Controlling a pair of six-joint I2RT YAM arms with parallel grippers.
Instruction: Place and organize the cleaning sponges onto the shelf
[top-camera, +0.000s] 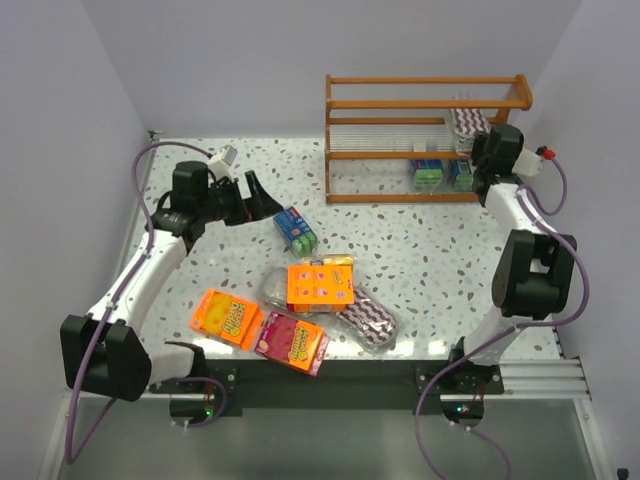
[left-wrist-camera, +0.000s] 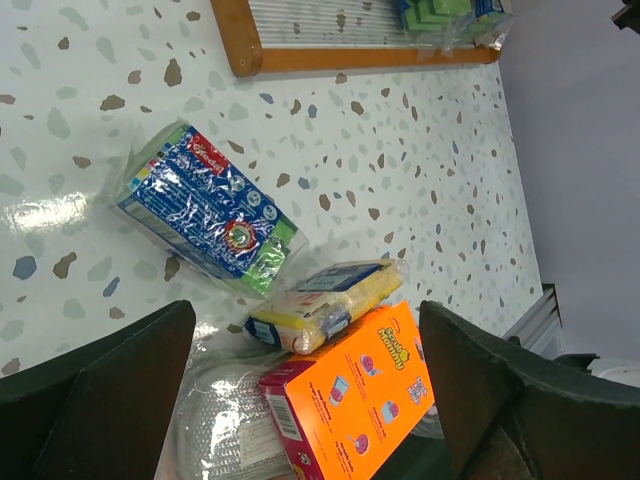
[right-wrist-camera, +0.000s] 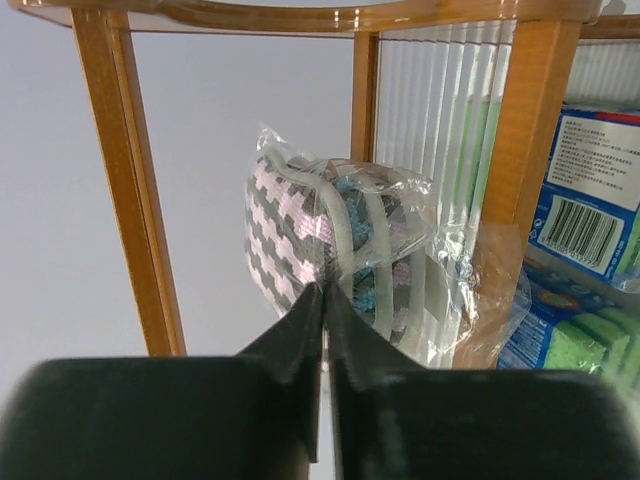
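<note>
The wooden shelf (top-camera: 427, 137) stands at the far right. My right gripper (top-camera: 477, 142) is at its right end, shut on the clear wrap of a purple-white zigzag pad (right-wrist-camera: 296, 235) held at a middle tier; the closed jaws (right-wrist-camera: 322, 288) pinch the wrap. Blue-and-green packs (right-wrist-camera: 588, 225) sit on the shelf beside it. My left gripper (top-camera: 262, 195) is open and empty above the table, left of a blue-and-green pack (top-camera: 296, 230). In the left wrist view that pack (left-wrist-camera: 208, 210), a yellow block (left-wrist-camera: 330, 303) and an orange box (left-wrist-camera: 362, 400) lie between my spread fingers (left-wrist-camera: 110, 395).
More packs lie near the table's front: an orange box (top-camera: 320, 285), a second zigzag pad (top-camera: 368, 320), a flat orange pack (top-camera: 225, 317), a pink pack (top-camera: 292, 341) and a clear wrapped silvery pad (left-wrist-camera: 225, 430). The shelf's base rail (left-wrist-camera: 350, 55) shows in the left wrist view.
</note>
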